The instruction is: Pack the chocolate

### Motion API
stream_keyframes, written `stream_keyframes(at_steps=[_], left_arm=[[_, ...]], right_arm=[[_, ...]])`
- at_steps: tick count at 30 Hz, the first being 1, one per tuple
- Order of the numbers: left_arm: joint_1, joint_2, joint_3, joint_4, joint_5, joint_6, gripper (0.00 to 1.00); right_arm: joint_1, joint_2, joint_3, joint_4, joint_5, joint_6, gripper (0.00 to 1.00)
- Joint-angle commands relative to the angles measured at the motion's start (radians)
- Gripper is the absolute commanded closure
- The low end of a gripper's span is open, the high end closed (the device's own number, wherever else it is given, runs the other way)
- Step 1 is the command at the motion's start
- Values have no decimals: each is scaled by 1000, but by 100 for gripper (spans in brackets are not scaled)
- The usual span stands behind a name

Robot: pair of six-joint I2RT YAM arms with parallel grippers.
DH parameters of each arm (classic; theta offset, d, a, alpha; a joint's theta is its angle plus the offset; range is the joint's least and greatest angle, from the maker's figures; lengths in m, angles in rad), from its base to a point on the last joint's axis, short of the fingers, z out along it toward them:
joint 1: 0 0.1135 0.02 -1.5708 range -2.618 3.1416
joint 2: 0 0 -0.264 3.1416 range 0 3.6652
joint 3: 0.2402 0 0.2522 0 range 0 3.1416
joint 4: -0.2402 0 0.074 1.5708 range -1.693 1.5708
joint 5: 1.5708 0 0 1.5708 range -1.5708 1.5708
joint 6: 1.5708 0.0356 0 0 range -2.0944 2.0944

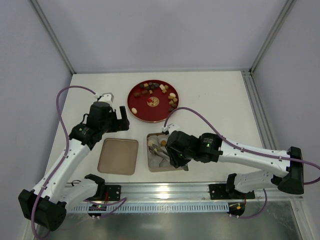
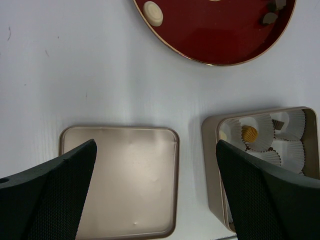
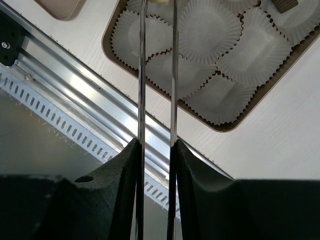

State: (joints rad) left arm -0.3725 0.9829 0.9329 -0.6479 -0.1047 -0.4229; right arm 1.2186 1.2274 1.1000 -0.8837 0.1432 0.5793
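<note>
The chocolate [image 1: 160,89] lies as several small brown, tan and cream candies on a red round plate [image 1: 137,107]. The square tin [image 1: 150,161] of white paper cups [image 3: 207,30] sits in front of it, with a tan candy [image 2: 249,133] and a brown one [image 2: 278,123] in its cups. My right gripper [image 3: 156,150] is shut on metal tongs [image 3: 142,75]. The tong tips reach over the tin's cups with a pale candy [image 3: 159,1] at them. My left gripper [image 2: 155,200] is open and empty above the tin's flat lid [image 2: 130,185].
The lid [image 1: 118,156] lies left of the tin. A metal rail [image 1: 165,190] runs along the table's near edge, also shown in the right wrist view [image 3: 75,75]. A cream candy [image 2: 153,13] sits at the plate's near left rim. Frame posts stand at the back corners.
</note>
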Motion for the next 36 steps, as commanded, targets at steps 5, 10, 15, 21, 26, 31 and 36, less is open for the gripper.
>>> stream_keyframes(at_steps=[5,10,15,21,26,31,36], left_arm=[[3,-3,24,8,-13,-5,0],[4,-1,24,8,-15,-4,0],[4,-3,24,7,-16,-4,0],[4,0,26,7,-15,-5,0],[4,-3,24,7,-13,-5,0],[4,-3,24,7,-13,-4,0],[4,0,24,7,-13,-4,0]], right_arm=[[9,-6,-2,51,18,16,62],[7,-6,-3,52,15,14,57],[6,-15,4,43,25,13,57],[2,-40,70,-11,79,-13,56],[-65,-40,144,-47,63,-82,56],[-246,-3,228,-11,-5,-219,56],[-442,192,384,60,-45,-351,57]])
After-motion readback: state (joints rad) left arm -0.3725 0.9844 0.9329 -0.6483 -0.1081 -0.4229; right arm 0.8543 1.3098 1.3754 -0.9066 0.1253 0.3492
